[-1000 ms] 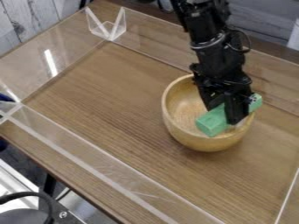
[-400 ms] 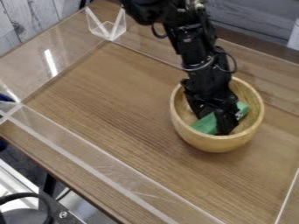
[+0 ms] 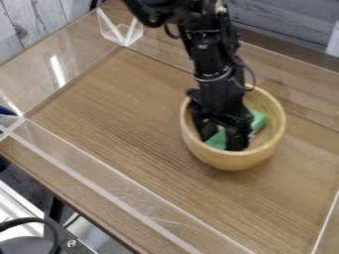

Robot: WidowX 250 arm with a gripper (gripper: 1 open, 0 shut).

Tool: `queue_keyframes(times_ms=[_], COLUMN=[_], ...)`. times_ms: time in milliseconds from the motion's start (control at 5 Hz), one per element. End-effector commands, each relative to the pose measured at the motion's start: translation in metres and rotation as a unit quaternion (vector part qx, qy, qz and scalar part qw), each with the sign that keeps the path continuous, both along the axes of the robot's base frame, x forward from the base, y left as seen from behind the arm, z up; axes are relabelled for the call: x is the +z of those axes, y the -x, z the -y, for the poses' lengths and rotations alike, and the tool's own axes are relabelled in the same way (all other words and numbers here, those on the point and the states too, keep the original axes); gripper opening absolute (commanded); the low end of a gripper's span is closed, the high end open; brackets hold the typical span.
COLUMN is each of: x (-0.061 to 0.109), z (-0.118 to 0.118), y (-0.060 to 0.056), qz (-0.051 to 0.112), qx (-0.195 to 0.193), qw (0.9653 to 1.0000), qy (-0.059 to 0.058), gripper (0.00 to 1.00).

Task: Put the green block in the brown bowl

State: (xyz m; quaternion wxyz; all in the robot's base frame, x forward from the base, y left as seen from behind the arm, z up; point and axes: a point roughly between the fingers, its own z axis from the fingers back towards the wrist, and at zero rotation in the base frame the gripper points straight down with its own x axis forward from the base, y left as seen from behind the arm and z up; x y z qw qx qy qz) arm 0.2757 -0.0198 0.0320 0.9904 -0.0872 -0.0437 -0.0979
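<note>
The brown bowl [image 3: 208, 152] stands on the wooden table, right of centre. Inside it lies the green block [image 3: 257, 122], showing as green patches on either side of the black fingers. My gripper [image 3: 227, 131] points down into the bowl, directly over the block, with its jaws spread apart. Part of the block is hidden behind the fingers, so I cannot tell whether they still touch it.
A clear acrylic wall [image 3: 93, 157] runs along the front and left edges of the wooden table [image 3: 106, 109]. A small clear stand [image 3: 122, 30] sits at the back left. The black arm comes down from the top centre.
The gripper carried the green block down and leftward into the bowl, and its jaws have spread wider. The bowl has shifted a little to the left.
</note>
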Motion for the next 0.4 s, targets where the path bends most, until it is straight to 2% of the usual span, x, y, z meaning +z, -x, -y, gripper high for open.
queue_keyframes(times_ms=[0,200], x=[0.024,0.037], z=[-0.001,0.001], y=[-0.009,-0.017], qz=[0.055,0.062], qx=[0.006,0.02], qw=[0.9982,0.9977], qy=[-0.021,-0.021], gripper=[1.0,1.0])
